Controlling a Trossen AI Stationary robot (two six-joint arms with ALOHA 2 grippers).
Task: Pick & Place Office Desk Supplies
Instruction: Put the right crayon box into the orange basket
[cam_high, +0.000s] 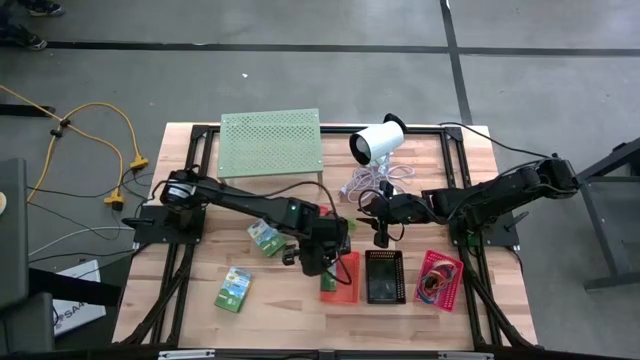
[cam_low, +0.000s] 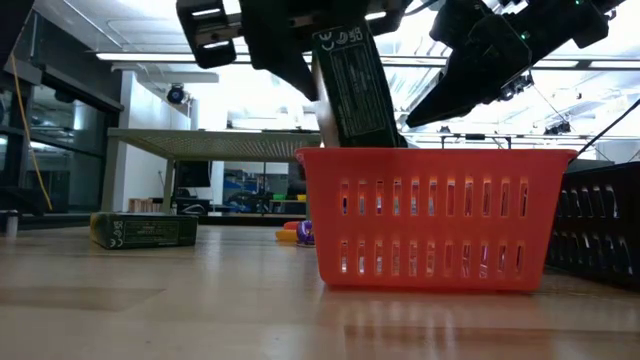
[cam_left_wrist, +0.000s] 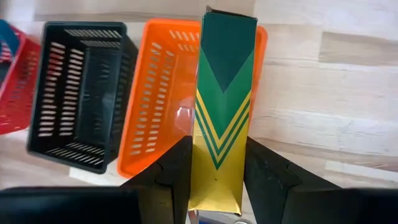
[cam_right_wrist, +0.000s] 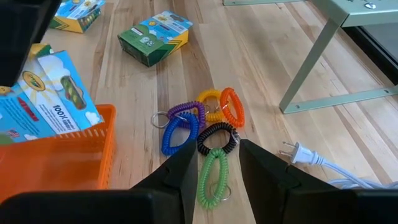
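A: Pale wooden planks make up the table (cam_high: 200, 310), set on a grey floor with a yellow cable (cam_high: 95, 125) trailing off to one side. What sits nearest the front edge?

B: A green pack (cam_high: 233, 289) lies flat near the front, on the left arm's side. Level with it stand three small baskets in a row: the orange-red basket (cam_high: 349, 285), the black basket (cam_high: 384, 277) just beside it, and the pink basket (cam_high: 441, 279) with coloured bands inside.

A: And the left gripper (cam_left_wrist: 215, 168)?

B: It hangs over the orange-red basket, fingers pinching a flat green-and-yellow pack (cam_left_wrist: 224, 106). The pack stands upright, its lower end dipping into the basket's near-left end; from table height it rises above the rim.

A: Is another pack close by?

B: Yes, one more green pack (cam_high: 265, 236) lies on the table just behind the left arm's wrist.

A: Where is the right gripper (cam_right_wrist: 211, 158)?

B: Farther back, near the table's middle, hovering above a cluster of coiled loops (cam_right_wrist: 199, 127): purple, blue, black, yellow, orange and a green one. Its fingers are spread a little with the green loop (cam_right_wrist: 212, 177) showing between them; whether they touch it I cannot tell.

A: And beyond that?

B: A white plug (cam_right_wrist: 297, 154) on its cord lies beside the loops. Farther back stand a white cylinder device (cam_high: 377, 142) and a pale-green perforated stand (cam_high: 270, 143) at the far edge.
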